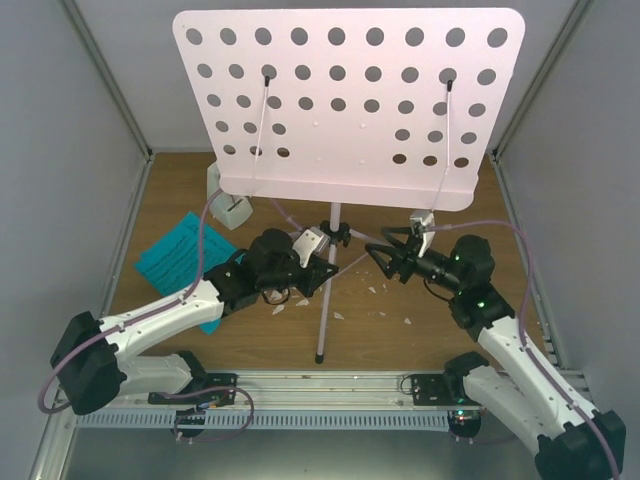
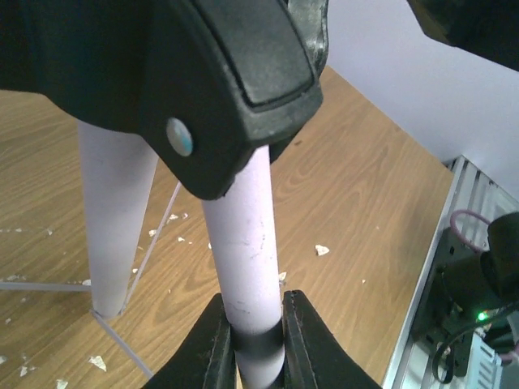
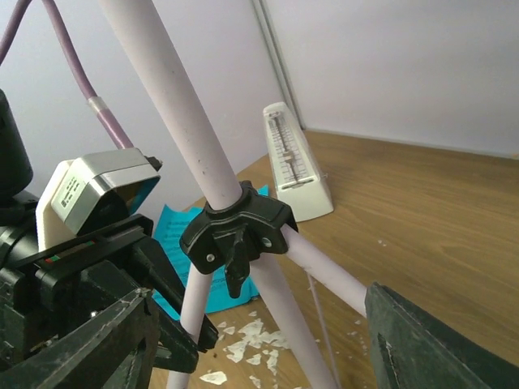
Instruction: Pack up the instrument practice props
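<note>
Fingers (image 2: 215, 348) of the left tool (image 2: 258, 355) are closed on one pale tube of the music stand (image 1: 350, 100) — the tube fills the narrow gap between them, and a dark band around it sits right at the pinch. Just above that grip in the left wrist view is the stand's black hub (image 2: 231, 89), and a second pale leg (image 2: 113, 219) slants down to the bench (image 1: 440, 340) at the left. From above, this tool reaches in from the left, low under the perforated desk.

The right tool (image 1: 386, 255) is spread wide and has hold of nothing. Its two dark fingers (image 3: 89, 340) frame the right wrist view, and the hub and the legs spreading from it lie in the open space ahead. One leg runs toward the right-hand finger; whether it touches cannot be told. From above, this tool sits just to the right of the hub, facing it.

The stand is upright on its tripod in the middle of the bench, its desk tilted over both tools. The white metronome (image 3: 293, 166) stands upright at the back left, partly hidden under the desk's lower left corner in the top view. The cyan sheet-music pages (image 1: 175, 258) lie flat on the left — well apart from the right tool. Small white crumbs (image 1: 380, 290) are scattered on the wood around the legs.
</note>
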Tool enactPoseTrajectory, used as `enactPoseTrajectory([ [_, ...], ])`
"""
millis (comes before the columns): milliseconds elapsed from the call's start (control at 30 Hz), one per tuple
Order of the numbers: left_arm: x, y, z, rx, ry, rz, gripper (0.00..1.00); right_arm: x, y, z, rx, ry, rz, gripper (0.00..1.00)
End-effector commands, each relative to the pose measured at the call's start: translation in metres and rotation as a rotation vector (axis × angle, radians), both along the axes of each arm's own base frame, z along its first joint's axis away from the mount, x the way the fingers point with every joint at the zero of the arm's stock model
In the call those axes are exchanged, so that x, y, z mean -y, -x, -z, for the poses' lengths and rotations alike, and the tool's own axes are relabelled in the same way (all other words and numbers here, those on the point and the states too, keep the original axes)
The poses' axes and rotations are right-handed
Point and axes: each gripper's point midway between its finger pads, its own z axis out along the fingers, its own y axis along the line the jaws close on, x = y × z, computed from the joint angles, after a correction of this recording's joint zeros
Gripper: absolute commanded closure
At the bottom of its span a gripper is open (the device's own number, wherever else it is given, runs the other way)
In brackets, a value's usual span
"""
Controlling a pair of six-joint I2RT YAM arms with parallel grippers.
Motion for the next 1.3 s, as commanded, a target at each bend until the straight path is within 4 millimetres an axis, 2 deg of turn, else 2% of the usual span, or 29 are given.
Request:
enactPoseTrajectory([
  [0, 0.010, 0.004, -0.017, 0.198, -0.065, 0.185, 1.00, -0.008, 0.001, -0.021, 0.082, -0.021, -0.056, 0.32],
  [200, 0.008, -0.007, -0.015, 0.228, -0.112, 0.158, 0.99, -0.021, -0.004, -0.014, 0.065, -0.020, -0.098, 0.41],
  [400, 0.002, -0.010, -0.013, 0.207, -0.091, 0.102, 0.69, -0.026, -0.009, -0.010, 0.058, -0.015, -0.105, 0.48],
  [500, 0.001, -0.009, -0.013, 0.195, -0.074, 0.088, 0.61, -0.031, -0.009, -0.006, 0.050, -0.001, -0.122, 0.55],
  [633, 0.000, -0.008, -0.008, 0.177, -0.071, 0.080, 0.57, -0.036, -0.010, -0.001, 0.042, 0.014, -0.127, 0.58],
  [767, 0.002, -0.006, -0.002, 0.154, -0.066, 0.087, 0.61, -0.041, -0.012, 0.002, 0.044, 0.029, -0.128, 0.66],
  [1000, 0.002, -0.006, -0.001, 0.152, -0.052, 0.078, 0.82, -0.047, -0.015, 0.008, 0.049, 0.065, -0.119, 0.79],
  [1267, -0.003, -0.011, -0.007, 0.161, -0.041, 0.030, 0.98, -0.046, -0.013, 0.015, 0.093, 0.128, -0.096, 1.00],
])
